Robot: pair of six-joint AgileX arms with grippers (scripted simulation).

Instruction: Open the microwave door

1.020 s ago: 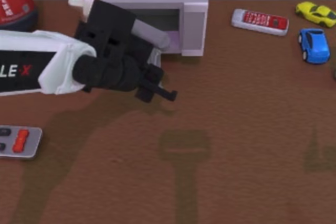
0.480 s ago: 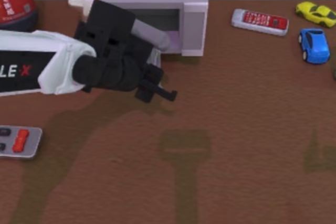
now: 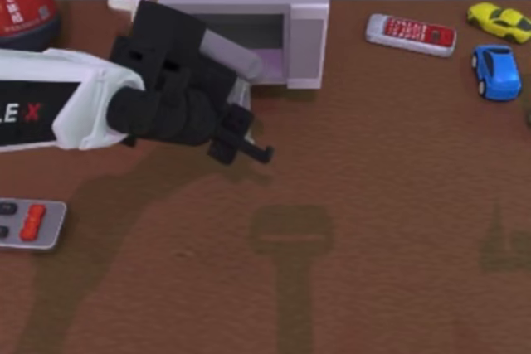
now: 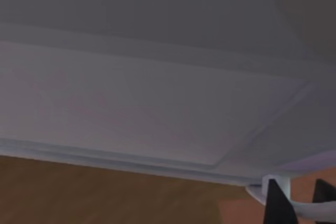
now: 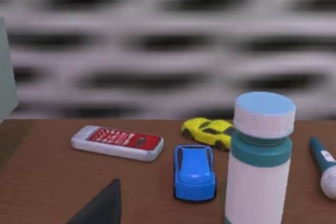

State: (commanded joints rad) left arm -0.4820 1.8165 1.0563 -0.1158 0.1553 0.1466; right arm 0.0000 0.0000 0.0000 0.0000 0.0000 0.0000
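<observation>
One microwave door (image 3: 236, 60) swung partly open, angled toward table's left, left end effector (image 3: 241, 134) clamped on its handle

A red-faced phone (image 5: 116, 143), blue toy car (image 5: 194, 171), yellow toy car (image 5: 209, 131) and teal-capped bottle (image 5: 259, 162) share the table (image 5: 42, 182).

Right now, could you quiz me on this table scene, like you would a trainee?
1. True or false: the microwave door is swung partly open.
2. Which car lies nearer the microwave: the blue toy car or the yellow toy car?
3. Which gripper is at the door: A) left gripper B) right gripper?

Key: 1. True; the pale lilac inside shows. 2. The blue one. 3. A; the right gripper is out of the top view.
</observation>
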